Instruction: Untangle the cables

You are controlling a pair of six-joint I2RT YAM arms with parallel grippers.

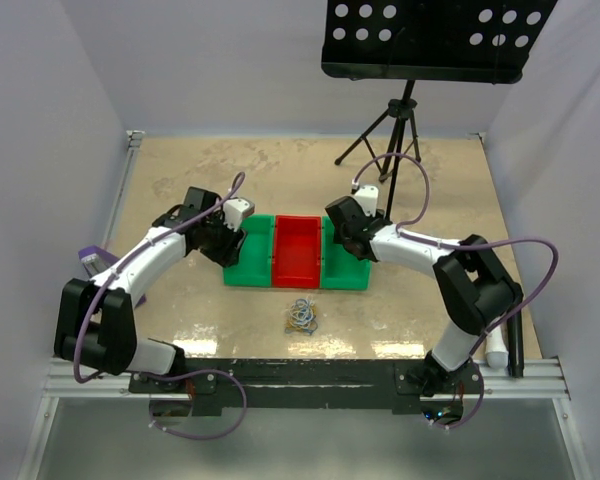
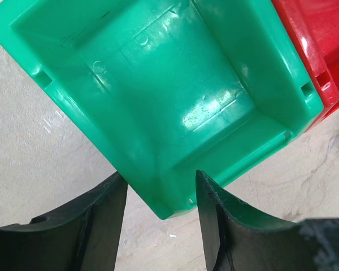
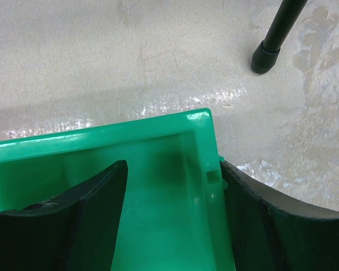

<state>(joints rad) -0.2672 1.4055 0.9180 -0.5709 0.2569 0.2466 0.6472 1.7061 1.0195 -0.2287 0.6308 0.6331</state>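
Observation:
The cables [image 1: 302, 317] lie in a small tangled bundle of orange-yellow, pale blue and whitish wire on the table, in front of a row of three bins. Neither gripper touches them, and neither wrist view shows them. My left gripper [image 1: 225, 240] [image 2: 161, 182] is open at the left green bin [image 2: 158, 84], whose near corner sits in the gap between the fingers. My right gripper [image 1: 348, 240] [image 3: 172, 166] is open astride the side wall of the right green bin [image 3: 101, 138]. One finger is inside the bin and the other is against the wall's outside.
A red bin [image 1: 296, 250] [image 2: 322, 39] stands between the two green ones. A black music stand on a tripod [image 1: 400, 110] is at the back right, with one foot [image 3: 265, 56] near the right bin. A purple object [image 1: 90, 257] lies at the left edge.

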